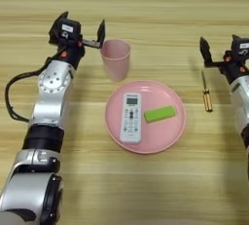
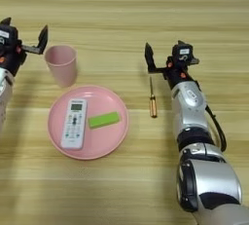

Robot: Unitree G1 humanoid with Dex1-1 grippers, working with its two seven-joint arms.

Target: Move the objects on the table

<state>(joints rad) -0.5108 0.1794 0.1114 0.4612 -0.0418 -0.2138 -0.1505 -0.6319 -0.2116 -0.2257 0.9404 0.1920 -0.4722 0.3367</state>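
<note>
A pale pink cup [image 1: 115, 58] stands upright on the wooden table [image 1: 146, 5], just behind a large round pink plate [image 1: 175, 131]. A white remote control [image 1: 131, 118] and a bright green block [image 1: 159, 114] lie side by side on the plate. My left gripper [image 1: 82, 25] is open just left of the cup, its near finger [image 1: 101, 30] close to the cup's rim, and holds nothing. My right gripper [image 2: 164, 53] is open and empty above the tip of a screwdriver [image 2: 152, 100], which lies to the right of the plate.
Both silver forearms reach in from the lower corners, the left arm [image 1: 48, 102] along the left side and the right arm [image 2: 192, 117] on the right. A black cable [image 1: 12, 97] loops beside the left arm.
</note>
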